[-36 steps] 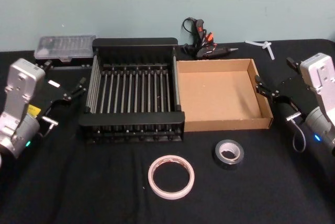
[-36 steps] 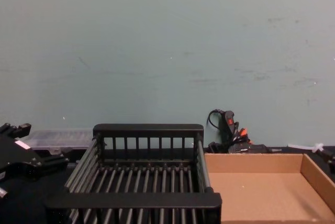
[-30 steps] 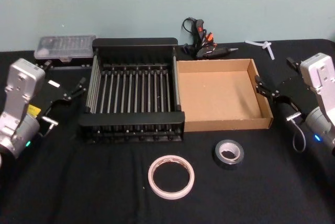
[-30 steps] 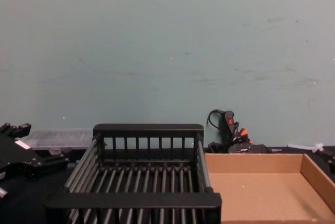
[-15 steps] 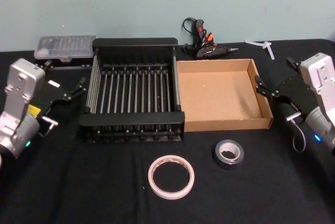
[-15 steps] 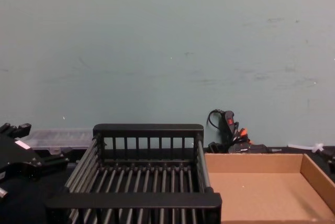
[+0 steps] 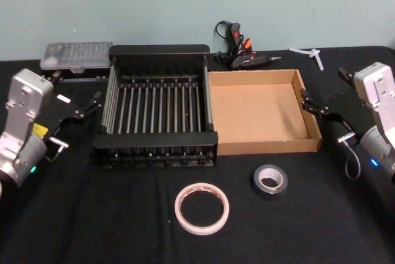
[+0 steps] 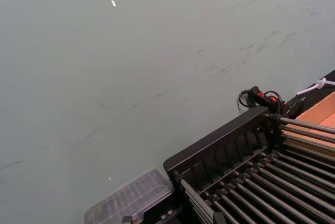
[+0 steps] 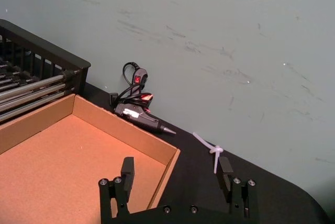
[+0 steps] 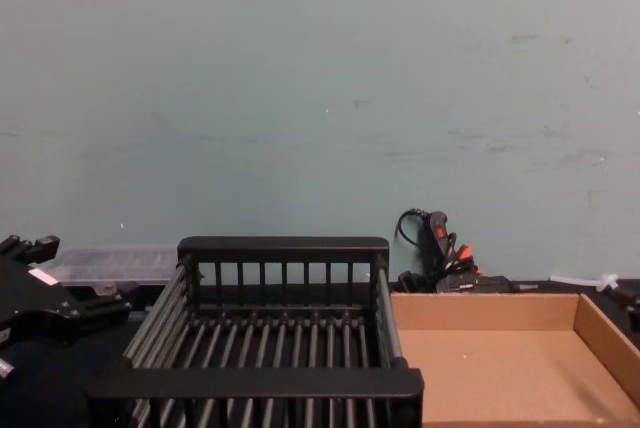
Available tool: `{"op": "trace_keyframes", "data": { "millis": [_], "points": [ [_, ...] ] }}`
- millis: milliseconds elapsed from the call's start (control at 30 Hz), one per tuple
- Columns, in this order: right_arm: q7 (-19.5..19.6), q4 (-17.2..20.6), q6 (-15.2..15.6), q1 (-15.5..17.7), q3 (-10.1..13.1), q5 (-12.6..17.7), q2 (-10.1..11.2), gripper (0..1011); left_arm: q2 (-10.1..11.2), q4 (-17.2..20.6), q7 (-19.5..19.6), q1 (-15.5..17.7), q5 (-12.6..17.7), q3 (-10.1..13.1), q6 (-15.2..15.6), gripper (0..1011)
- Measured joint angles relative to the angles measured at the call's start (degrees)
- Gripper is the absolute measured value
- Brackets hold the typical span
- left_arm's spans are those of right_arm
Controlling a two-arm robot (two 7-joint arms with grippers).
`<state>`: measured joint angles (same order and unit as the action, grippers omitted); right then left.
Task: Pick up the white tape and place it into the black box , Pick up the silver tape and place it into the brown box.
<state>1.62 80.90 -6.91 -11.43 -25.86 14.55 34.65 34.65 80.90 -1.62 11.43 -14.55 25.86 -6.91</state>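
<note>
White tape [image 7: 202, 208] lies flat, near side, in front of the black box [image 7: 157, 50]; silver tape [image 7: 270, 181] to its right, near the brown box [image 7: 258, 147]. Both look light and stiff, so you'd pinch one wall, rim to core. Left gripper [image 7: 86, 108] and right gripper [image 9: 175, 177] are spread wide, empty, beside the boxes.

The head view looks steeply down on the black-clothed table [image 7: 92, 227], taking in both boxes from above. The chest view sits low, facing forward across the black box [image 10: 285, 248] and the brown box [image 10: 500, 348] toward the teal wall [image 10: 320, 78]. Each wrist view looks the same way from its own side; the left one seems tilted upward. All four share the glue gun [image 7: 237, 51] by the wall.
</note>
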Motion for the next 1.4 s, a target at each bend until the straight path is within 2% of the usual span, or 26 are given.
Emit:
{"op": "trace_keyframes", "data": {
  "millis": [967, 1167, 1400],
  "points": [
    [0.0, 0.0, 0.0, 0.0, 0.0, 0.0, 0.0, 1002, 0.0, 0.0, 0.0, 0.0, 0.0, 0.0, 0.0, 1002],
    [-1.4, 0.5, 0.1, 0.6, 1.0, 0.1, -0.2, 1002, 0.0, 0.0, 0.0, 0.0, 0.0, 0.0, 0.0, 1001],
    [-3.3, 2.8, 1.7, 2.5, 2.8, 2.0, 0.0, 1002, 0.0, 0.0, 0.0, 0.0, 0.0, 0.0, 0.0, 1001]
  ]
}}
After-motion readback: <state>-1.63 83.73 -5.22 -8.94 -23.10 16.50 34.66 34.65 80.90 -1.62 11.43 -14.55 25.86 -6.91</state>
